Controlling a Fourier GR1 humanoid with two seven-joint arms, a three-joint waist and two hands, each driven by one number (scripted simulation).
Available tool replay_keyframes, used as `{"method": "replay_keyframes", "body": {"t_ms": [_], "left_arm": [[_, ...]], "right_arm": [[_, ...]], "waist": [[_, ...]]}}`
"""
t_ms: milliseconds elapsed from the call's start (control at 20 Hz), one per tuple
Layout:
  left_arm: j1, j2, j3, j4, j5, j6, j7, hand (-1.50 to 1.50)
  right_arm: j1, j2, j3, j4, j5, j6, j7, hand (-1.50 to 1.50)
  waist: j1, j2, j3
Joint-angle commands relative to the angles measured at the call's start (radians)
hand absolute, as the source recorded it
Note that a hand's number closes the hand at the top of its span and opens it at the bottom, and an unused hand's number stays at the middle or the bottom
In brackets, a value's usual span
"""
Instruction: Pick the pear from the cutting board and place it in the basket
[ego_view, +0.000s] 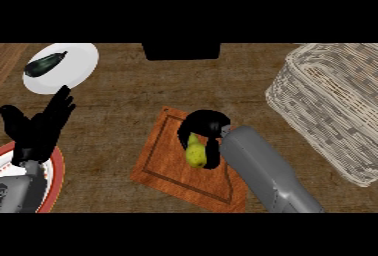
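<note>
While its fingers (201, 120) curled round the pear (196, 154), the right hand (210, 131) held the fruit over the cutting board (170, 165). The basket (332, 107) stood well apart at right. The left hand (40, 127) rested spread, fingers up, at the left edge.

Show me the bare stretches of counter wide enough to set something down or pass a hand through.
Bare counter lies between the cutting board and the basket, and between the white plate and the board. It is crowded at the board, where the right hand curls round the pear, and at the left edge, where the resting left hand shows.
</note>
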Motion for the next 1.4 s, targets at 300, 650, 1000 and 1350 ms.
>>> {"method": "replay_keyframes", "body": {"t_ms": [300,650,1000,1350], "left_arm": [[0.020,-0.009,0.003,0.004,-0.001,0.008,-0.006,0.00],[-0.049,-0.023,-0.038,0.016,-0.014,-0.012,0.006,0.00],[-0.042,-0.010,-0.029,0.002,-0.008,-0.017,0.040,0.00],[-0.033,-0.027,-0.027,0.031,-0.028,-0.005,-0.004,0.00]], "right_arm": [[0.010,0.011,-0.312,0.030,-0.048,-0.552,0.703,1.50],[-0.095,0.011,-0.246,-0.172,-0.130,-1.042,0.868,1.50],[-0.294,0.011,-0.026,-0.159,0.134,-1.256,1.344,1.50],[-0.525,0.011,-0.042,-0.106,0.301,-1.064,1.655,1.50]], "waist": [[0.006,0.007,-0.005],[0.086,0.015,-0.003],[0.072,0.002,-0.007],[0.048,0.009,-0.006]]}}
